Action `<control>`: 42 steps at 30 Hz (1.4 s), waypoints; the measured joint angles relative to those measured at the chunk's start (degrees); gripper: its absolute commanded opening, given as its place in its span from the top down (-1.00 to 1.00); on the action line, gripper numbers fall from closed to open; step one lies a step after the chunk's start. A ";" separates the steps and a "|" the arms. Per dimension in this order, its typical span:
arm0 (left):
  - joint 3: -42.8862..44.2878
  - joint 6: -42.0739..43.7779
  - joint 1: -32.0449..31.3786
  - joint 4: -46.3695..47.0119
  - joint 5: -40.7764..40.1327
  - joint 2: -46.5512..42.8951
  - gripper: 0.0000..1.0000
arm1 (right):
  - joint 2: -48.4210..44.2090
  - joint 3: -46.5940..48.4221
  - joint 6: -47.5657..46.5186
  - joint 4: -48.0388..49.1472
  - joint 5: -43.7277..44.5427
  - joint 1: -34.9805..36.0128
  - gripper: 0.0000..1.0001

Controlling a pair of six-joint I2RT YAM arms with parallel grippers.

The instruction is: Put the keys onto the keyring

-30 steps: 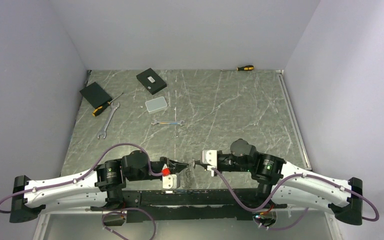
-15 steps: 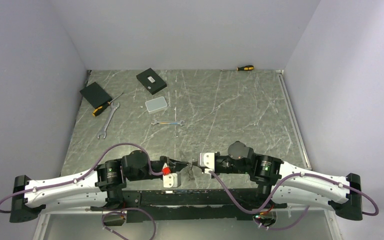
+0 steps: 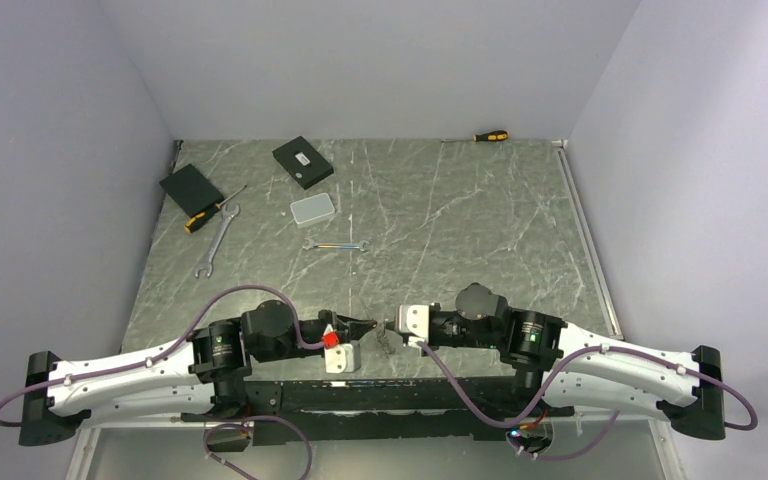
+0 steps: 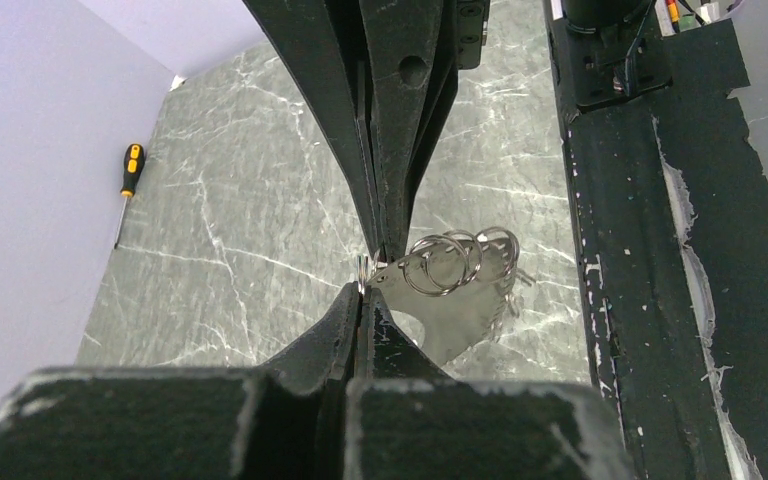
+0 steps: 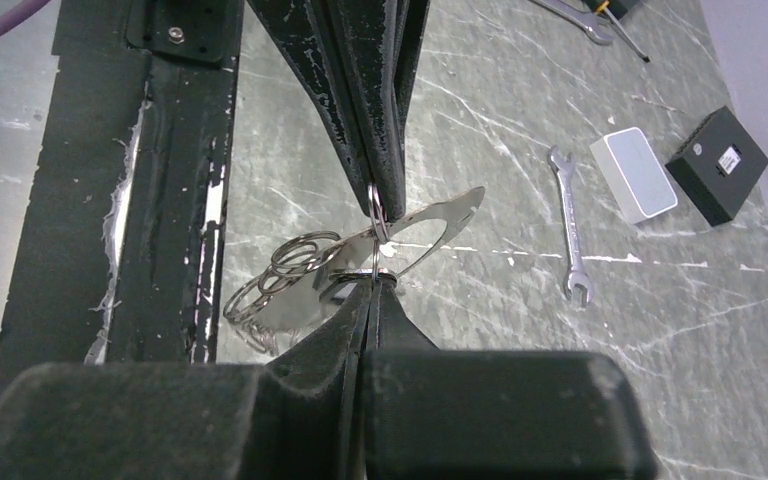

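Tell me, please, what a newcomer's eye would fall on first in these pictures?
The left gripper and right gripper meet tip to tip near the front middle of the table, both shut on a silvery keyring of linked rings, with a flat silver plate among them. Farther back on the left lie a small wrench, a pale grey case and a black box.

Marbled table (image 3: 480, 230) — wrenches (image 3: 335, 245), screwdrivers (image 3: 491, 136), black boxes (image 3: 302, 162) atop.
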 measured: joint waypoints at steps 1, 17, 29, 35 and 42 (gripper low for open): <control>0.00 -0.04 -0.02 0.04 0.00 0.00 1.00 | 0.00 0.00 0.02 0.00 0.20 0.00 1.00; 0.00 -1.09 -0.02 0.81 0.09 0.02 1.00 | 0.00 0.02 0.61 0.00 2.40 0.26 1.00; -0.02 -1.46 0.00 1.20 0.17 1.05 1.00 | -0.02 1.27 0.66 -0.33 2.40 0.70 1.00; -0.02 -1.49 -0.02 1.29 0.17 1.25 1.00 | -0.02 1.27 0.92 -0.44 2.43 1.09 1.00; -0.31 -1.49 0.00 2.10 -0.02 0.94 1.00 | -0.02 1.27 1.09 -0.44 2.64 1.44 1.00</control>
